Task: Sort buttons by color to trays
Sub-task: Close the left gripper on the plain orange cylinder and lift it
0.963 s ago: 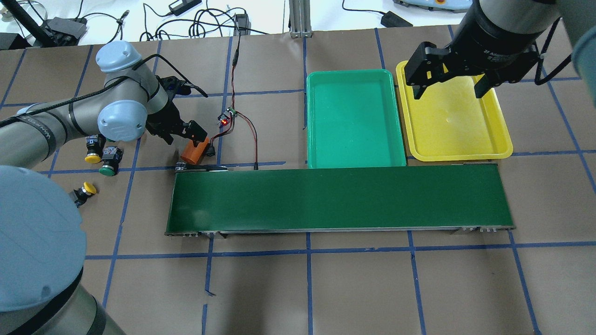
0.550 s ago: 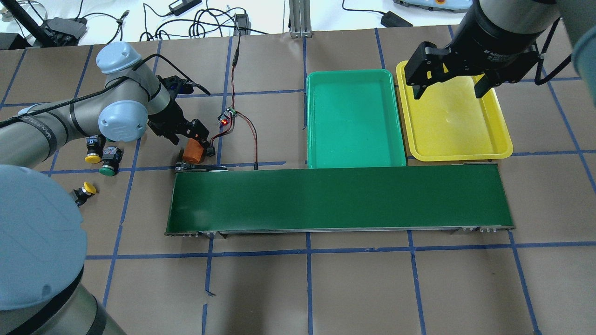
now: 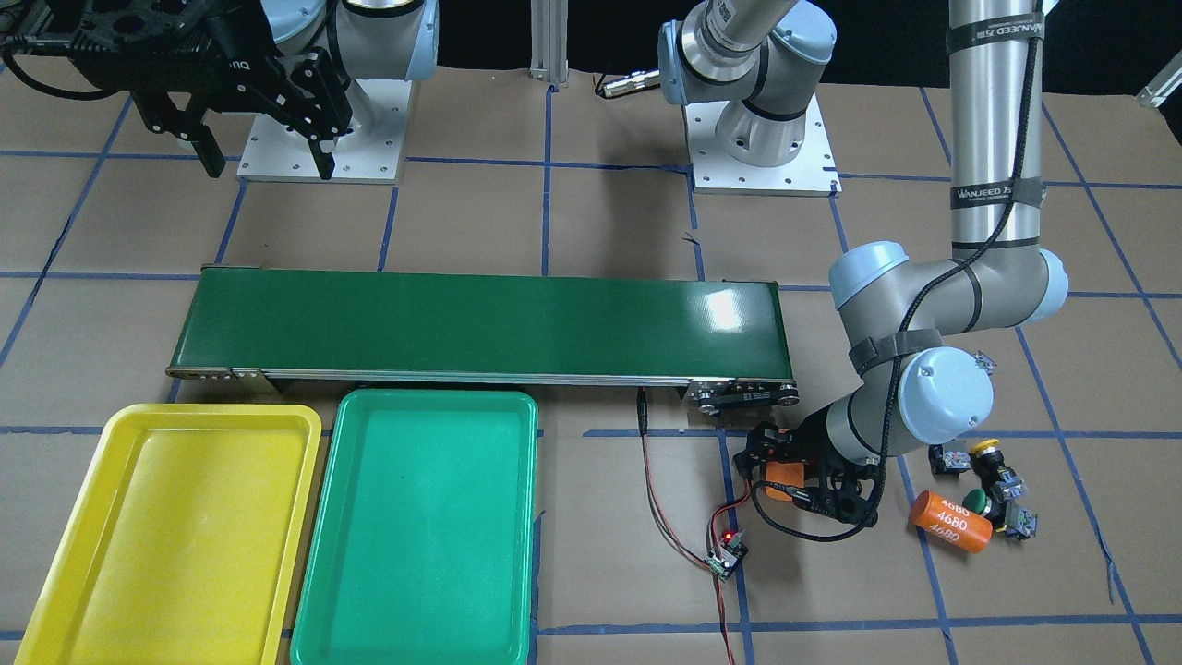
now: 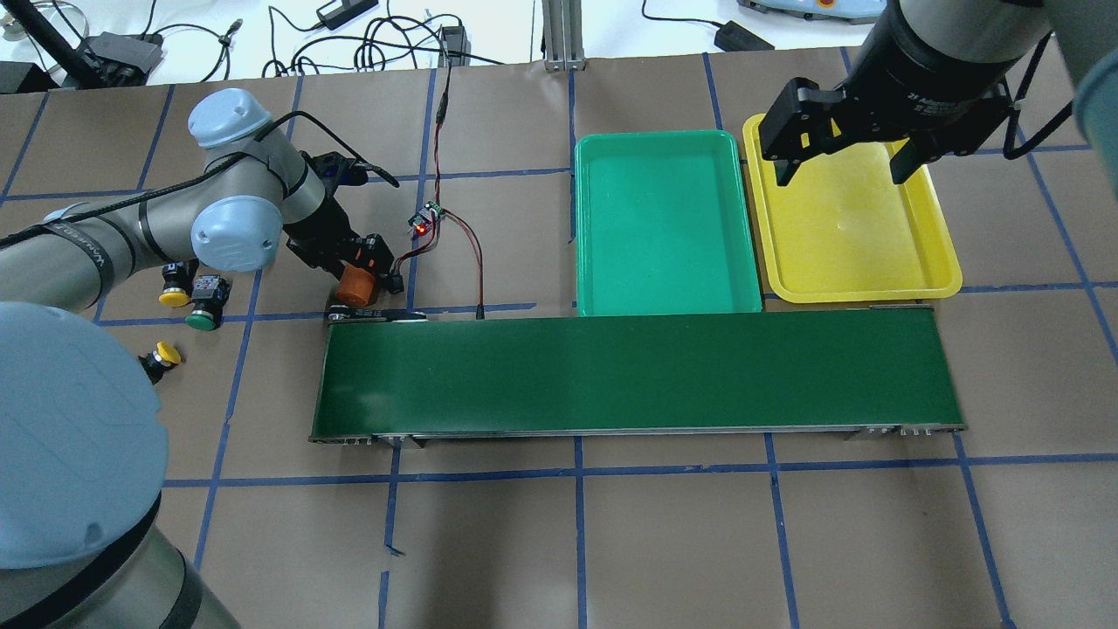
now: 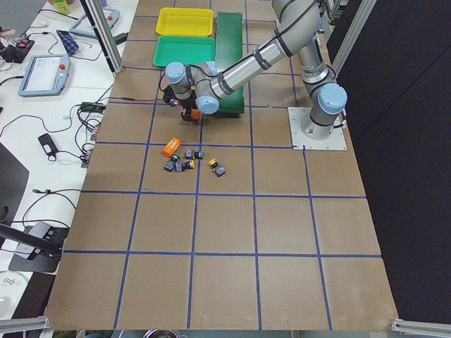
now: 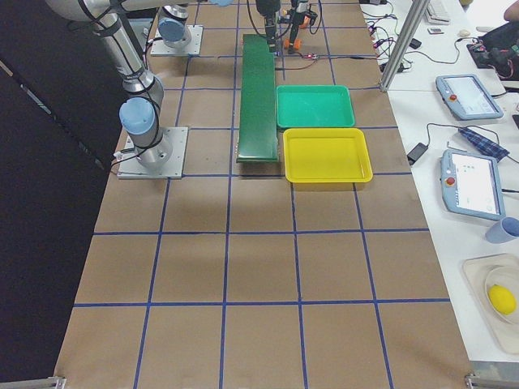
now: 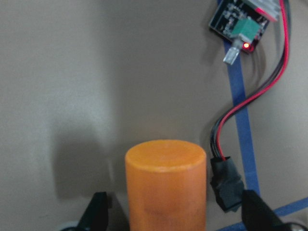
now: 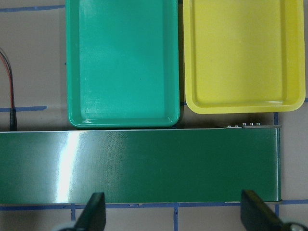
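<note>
My left gripper [image 4: 358, 273] is low over the table just beyond the belt's left end. Its jaws stand open on either side of an orange cylinder [image 7: 166, 185] lying on its side, with a gap on each side. Left of it lie the buttons: a yellow one [image 4: 174, 297], a green one [image 4: 202, 321] and another yellow one [image 4: 166, 354]. The green tray [image 4: 664, 223] and the yellow tray [image 4: 856, 236] sit side by side behind the belt's right half, both bare. My right gripper [image 4: 843, 166] hangs open high above the yellow tray, holding nothing.
The long dark-green conveyor belt [image 4: 638, 371] crosses the table's middle. A small circuit board [image 4: 426, 220] with red and black wires lies right beside the left gripper. A second orange cylinder [image 3: 949, 522] marked 4680 lies among the buttons.
The left gripper has moved only slightly. The orange cylinder between its fingers still lies on its side, turned a little. The right arm has not moved.
</note>
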`<state>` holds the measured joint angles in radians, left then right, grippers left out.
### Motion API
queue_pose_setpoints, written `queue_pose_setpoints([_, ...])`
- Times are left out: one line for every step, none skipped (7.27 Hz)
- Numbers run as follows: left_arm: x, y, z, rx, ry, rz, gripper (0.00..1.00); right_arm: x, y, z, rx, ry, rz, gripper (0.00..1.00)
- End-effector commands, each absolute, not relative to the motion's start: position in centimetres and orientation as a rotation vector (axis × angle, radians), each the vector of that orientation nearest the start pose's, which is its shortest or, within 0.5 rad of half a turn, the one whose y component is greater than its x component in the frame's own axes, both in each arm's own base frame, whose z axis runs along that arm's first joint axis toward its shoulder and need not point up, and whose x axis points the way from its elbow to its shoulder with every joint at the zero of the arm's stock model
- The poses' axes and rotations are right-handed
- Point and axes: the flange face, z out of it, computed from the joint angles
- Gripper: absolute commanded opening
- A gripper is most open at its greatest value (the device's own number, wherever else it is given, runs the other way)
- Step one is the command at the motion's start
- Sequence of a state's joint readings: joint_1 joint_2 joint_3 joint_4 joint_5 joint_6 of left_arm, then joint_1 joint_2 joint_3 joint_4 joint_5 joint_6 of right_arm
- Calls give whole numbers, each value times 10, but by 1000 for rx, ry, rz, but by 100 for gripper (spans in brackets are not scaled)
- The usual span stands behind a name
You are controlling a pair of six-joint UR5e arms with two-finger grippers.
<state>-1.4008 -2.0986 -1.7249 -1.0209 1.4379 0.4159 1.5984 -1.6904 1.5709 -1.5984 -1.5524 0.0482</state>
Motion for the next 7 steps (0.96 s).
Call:
queue_pose_setpoints([-41,-623,198,382,3271,115,0,148,-448,547,31,3109,-226,100])
queue_pose_setpoints([-37,-623,210,384,3247,104,0,148,-448,547,31,3109,-228,100])
queue_pose_setpoints([-41,-619,226,485,3183,99,0,148,-448,547,31,3109,-226,100])
queue_pose_setpoints([-52,-615,243,731,3121,68,0,148,-448,547,31,3109,-226,100])
queue_pose_setpoints([-67,-602,262,1002,3041,39,0,148,-448,547,31,3109,-228,100])
queue_pose_setpoints([-93,-584,281,1267,2950,58,0,148,-448,547,31,3108,-228,100])
queue_pose_setpoints([-140,-558,293,1469,2839,76,0,148,-448,547,31,3108,-228,100])
